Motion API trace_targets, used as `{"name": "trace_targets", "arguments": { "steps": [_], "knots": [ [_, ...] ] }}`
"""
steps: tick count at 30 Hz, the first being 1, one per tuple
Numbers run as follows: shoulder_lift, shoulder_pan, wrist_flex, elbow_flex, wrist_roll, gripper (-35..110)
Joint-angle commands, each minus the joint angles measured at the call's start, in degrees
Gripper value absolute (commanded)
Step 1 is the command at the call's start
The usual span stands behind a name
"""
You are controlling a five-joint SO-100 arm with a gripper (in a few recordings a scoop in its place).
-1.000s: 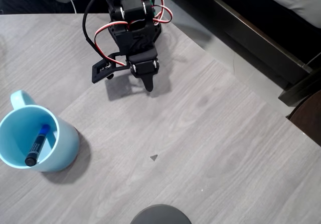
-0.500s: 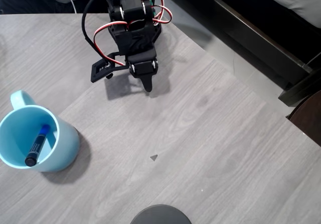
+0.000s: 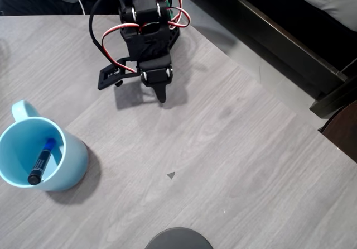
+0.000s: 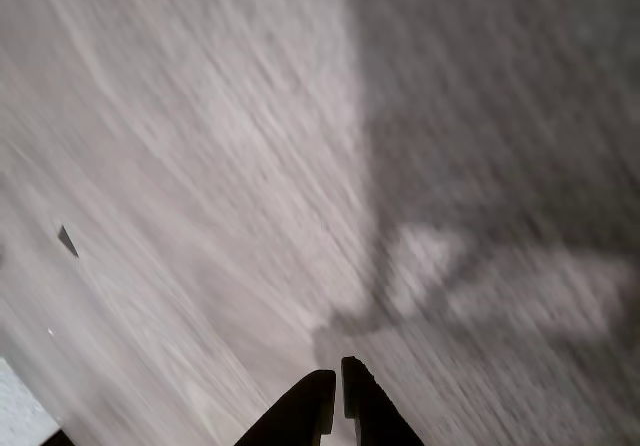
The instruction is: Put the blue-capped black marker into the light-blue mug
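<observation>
Overhead view: bench [image 3: 234, 165] is mostly bare grey woodgrain through the centre and right, wide room to pass there. Obstacles: light-blue mug [image 3: 42, 159] at the left edge, handle toward the top, with the blue-capped black marker [image 3: 42, 161] leaning inside, so its mouth is partly taken. A dark round object [image 3: 178, 238] pokes in at the bottom edge. A small dark fleck [image 3: 170, 175] lies flat mid-bench. The arm with the tool [image 3: 160, 92] stands at top centre, well apart from the mug, fingers together in the wrist view [image 4: 335, 391]. The bench edge runs diagonally at upper right, with a dark frame [image 3: 279, 42] beyond.
</observation>
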Motion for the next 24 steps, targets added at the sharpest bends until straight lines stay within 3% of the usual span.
{"name": "trace_targets", "arguments": {
  "steps": [1, 6, 24],
  "knots": [
    [1.49, 0.97, 0.44, 0.44, 0.18, 0],
    [1.49, 1.49, 0.44, 0.44, -4.92, 0],
    [1.49, 2.02, 0.53, 0.44, -4.83, 0]
  ]
}}
